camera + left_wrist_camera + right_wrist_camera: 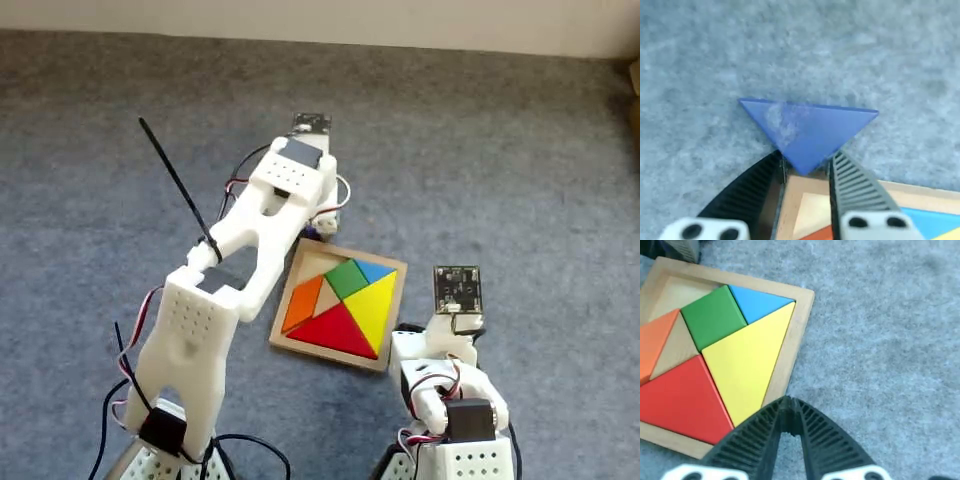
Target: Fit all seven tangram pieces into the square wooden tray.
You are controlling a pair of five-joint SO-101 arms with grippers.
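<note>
The left gripper (806, 165) pinches the blue triangle (807, 127) by one tip, just past the upper corner of the tray (397, 315), mid-frame in the high view. It looks light, stiff and smooth, so it may pivot; a hold nearer its middle seems surer. The right gripper (789, 415) is closed and empty.

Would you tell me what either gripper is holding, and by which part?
The left gripper pinches the dark blue triangle by one corner; the right gripper holds nothing.

The grey carpeted table (520, 150) bears the wooden tray (797, 325) near its middle. A blue triangle (807, 127) is just beside the tray's far corner.
</note>
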